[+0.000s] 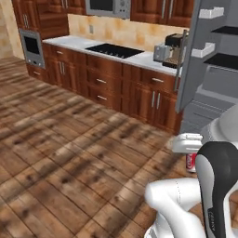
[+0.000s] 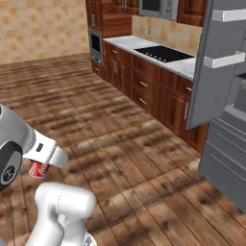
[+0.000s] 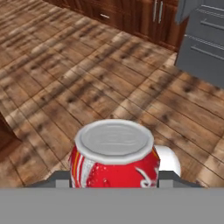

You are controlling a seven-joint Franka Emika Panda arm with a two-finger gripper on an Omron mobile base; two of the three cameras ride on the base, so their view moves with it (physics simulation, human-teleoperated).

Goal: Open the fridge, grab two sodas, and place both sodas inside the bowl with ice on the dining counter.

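Observation:
A red and white soda can [image 3: 114, 155] stands upright between my gripper's [image 3: 114, 177] fingers, its silver lid facing the hand camera. From the base cameras the can [image 1: 191, 161] [image 2: 37, 169] hangs under the white hand, low over the wood floor, with the gripper [image 1: 190, 155] [image 2: 39, 166] shut on it. The grey fridge [image 1: 211, 104] stands at the right with its door [image 1: 195, 56] [image 2: 216, 62] swung open, white bins on its inside. Its lower drawers [image 2: 226, 163] [image 3: 205, 46] are closed. The bowl and the dining counter are out of view.
Reddish wood cabinets [image 1: 107, 83] run along the back wall under a white counter with a black cooktop [image 1: 114, 50] and a coffee machine [image 1: 169, 49]. A wall oven [image 1: 31, 46] sits at the far left. Open wood floor [image 1: 69, 153] spreads ahead and to the left.

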